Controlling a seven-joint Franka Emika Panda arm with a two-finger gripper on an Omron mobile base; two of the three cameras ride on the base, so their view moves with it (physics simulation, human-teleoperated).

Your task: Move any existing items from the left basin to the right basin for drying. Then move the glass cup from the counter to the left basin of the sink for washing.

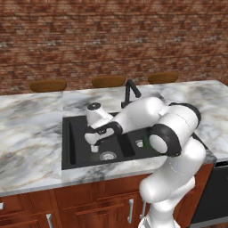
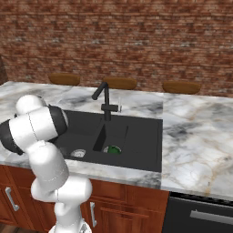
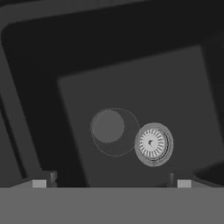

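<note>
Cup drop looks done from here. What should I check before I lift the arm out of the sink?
1. Green item lies in the right basin: ok.
2. Glass cup sits on the left basin floor, beside the drain: ok.
3. Cup upright, mouth facing the hand camera: ok.
4. Gripper open, nothing between its fingertips: ok.
5. Fingertips already above the cup's rim: cannot tell.
6. Room to rise without brushing the faucet: cannot tell.
</note>
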